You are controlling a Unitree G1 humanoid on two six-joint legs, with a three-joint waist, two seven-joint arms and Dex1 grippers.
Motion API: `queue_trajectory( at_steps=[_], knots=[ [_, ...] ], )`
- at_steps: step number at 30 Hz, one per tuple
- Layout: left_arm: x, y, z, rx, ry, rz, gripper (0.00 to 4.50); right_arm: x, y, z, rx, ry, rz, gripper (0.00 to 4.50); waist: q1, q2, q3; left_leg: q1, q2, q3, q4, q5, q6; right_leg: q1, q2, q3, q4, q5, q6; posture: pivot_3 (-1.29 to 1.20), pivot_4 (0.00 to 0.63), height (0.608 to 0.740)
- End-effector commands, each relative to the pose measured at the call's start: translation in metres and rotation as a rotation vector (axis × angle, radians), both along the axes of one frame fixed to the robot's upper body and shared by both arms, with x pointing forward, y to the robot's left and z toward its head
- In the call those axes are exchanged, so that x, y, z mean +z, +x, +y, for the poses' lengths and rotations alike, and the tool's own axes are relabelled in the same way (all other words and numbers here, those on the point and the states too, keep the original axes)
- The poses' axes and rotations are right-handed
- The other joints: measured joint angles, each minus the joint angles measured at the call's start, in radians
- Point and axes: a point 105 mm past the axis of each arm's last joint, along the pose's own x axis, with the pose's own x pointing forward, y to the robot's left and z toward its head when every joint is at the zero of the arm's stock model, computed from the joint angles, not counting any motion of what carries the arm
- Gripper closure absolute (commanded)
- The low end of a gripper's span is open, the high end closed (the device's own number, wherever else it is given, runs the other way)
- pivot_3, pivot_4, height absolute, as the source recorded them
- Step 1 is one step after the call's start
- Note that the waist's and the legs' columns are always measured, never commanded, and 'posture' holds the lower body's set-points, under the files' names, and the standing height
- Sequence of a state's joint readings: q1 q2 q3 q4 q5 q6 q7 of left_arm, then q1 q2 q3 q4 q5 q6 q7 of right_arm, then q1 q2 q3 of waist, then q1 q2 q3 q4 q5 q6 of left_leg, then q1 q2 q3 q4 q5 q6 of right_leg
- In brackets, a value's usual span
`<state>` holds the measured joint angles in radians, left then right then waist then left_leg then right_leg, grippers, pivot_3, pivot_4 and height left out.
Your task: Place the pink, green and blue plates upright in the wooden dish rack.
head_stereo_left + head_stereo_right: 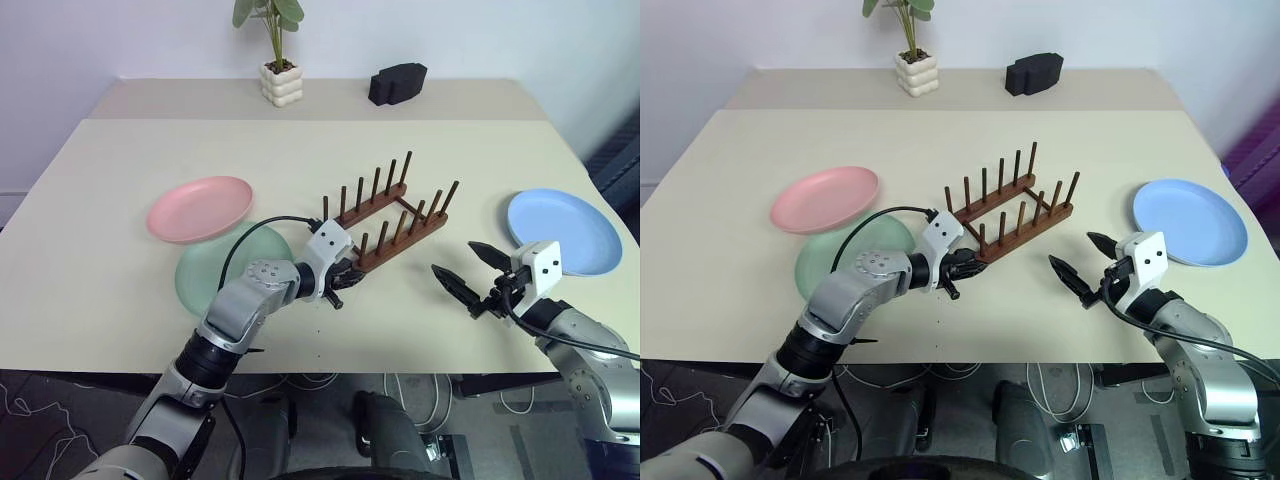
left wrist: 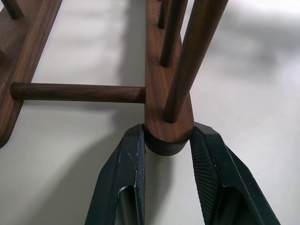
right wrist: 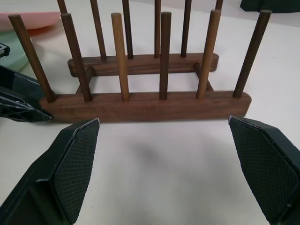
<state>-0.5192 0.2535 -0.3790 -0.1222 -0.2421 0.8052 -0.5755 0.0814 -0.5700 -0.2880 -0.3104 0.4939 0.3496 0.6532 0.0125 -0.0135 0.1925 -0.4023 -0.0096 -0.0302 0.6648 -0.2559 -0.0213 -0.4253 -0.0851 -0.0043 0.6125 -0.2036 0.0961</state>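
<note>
Left hand (image 2: 166, 154) pinches the wooden dish rack's (image 2: 166, 93) rounded rail end.

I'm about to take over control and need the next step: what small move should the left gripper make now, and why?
Probably finish closing the left gripper on the near rail end of the wooden dish rack. Its fingers already bracket that rounded end, close on both sides, so a little more squeeze should secure it. The right gripper hovers open, off the rack, and the three plates lie flat, none racked yet.

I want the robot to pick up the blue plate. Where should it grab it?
Probably the blue plate by its near rim, the edge facing the right gripper. It lies flat alone, so the thin raised rim is the only part two fingers can pinch; that gripper is open beside it.
</note>
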Motion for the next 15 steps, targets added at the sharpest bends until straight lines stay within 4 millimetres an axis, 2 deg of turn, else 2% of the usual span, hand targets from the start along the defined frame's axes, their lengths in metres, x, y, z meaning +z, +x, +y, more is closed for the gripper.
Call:
queue_trajectory(
  at_steps=[1,5,9,15],
  knots=[
    [0.005,-0.007,-0.003,-0.136,0.003,-0.06,3.68,0.008,-0.005,0.001,0.024,-0.044,-0.018,0.0,0.0,0.0,0.0,0.0,0.0,0.0,0.0,0.0,0.0,0.0,0.0,0.0,0.0,0.0,0.0,0.0,0.15,0.74],
    [0.01,-0.016,0.002,-0.307,0.037,-0.138,3.68,-0.001,-0.016,-0.007,0.035,-0.078,0.045,0.0,0.001,0.0,0.0,-0.001,0.0,0.0,0.0,0.0,0.0,-0.001,0.0,0.0,0.0,0.0,-0.001,0.0,0.15,0.74],
    [0.006,-0.03,0.012,-0.532,0.097,-0.147,3.68,-0.012,-0.036,-0.01,0.078,-0.091,0.133,0.0,0.001,0.0,0.0,-0.002,0.0,0.0,0.0,0.0,0.0,-0.002,0.0,0.0,-0.001,0.0,-0.001,0.0,0.15,0.74],
    [0.003,-0.021,0.014,-0.603,0.137,-0.162,3.68,-0.021,-0.049,-0.011,0.066,-0.109,0.174,0.0,-0.001,0.0,0.0,-0.002,0.001,0.0,0.0,0.0,0.0,-0.002,0.0,0.0,-0.001,-0.001,0.001,0.0,0.15,0.74]
  ],
)
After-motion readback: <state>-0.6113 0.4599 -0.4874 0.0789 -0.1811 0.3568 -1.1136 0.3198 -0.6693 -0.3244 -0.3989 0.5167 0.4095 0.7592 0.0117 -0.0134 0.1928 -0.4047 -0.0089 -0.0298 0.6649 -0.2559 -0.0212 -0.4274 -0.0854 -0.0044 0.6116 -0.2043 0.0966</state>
